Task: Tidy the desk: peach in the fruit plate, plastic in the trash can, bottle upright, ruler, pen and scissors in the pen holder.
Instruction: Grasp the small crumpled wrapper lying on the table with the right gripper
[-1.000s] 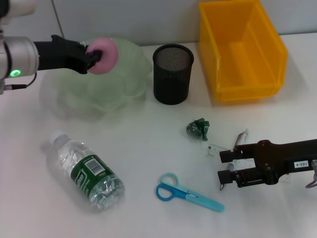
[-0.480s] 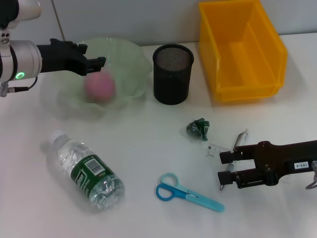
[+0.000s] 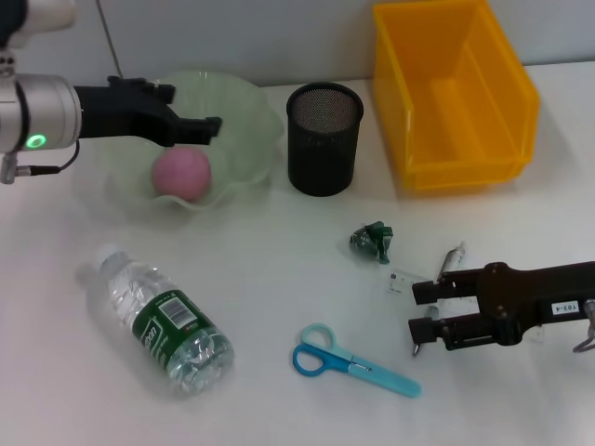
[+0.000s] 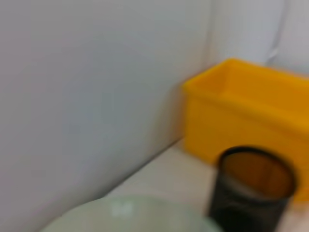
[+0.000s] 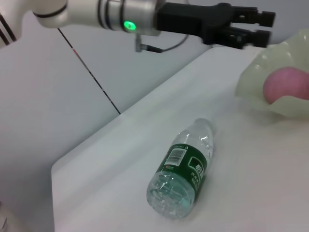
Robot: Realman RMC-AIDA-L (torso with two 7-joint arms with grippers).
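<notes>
Left end effector over fruit plate, fingers apart, empty. Peach in plate just below it. Right end effector low over desk, fingers apart, empty; plastic and scissors near it. Bottle lying flat.

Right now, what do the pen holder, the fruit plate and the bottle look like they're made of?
The pen holder looks like black metal mesh: fine holes show through its wall. The fruit plate seems frosted pale-green glass or plastic, translucent with a wavy rim. The bottle looks like clear thin plastic, ribbed, with a glossy green label.
</notes>
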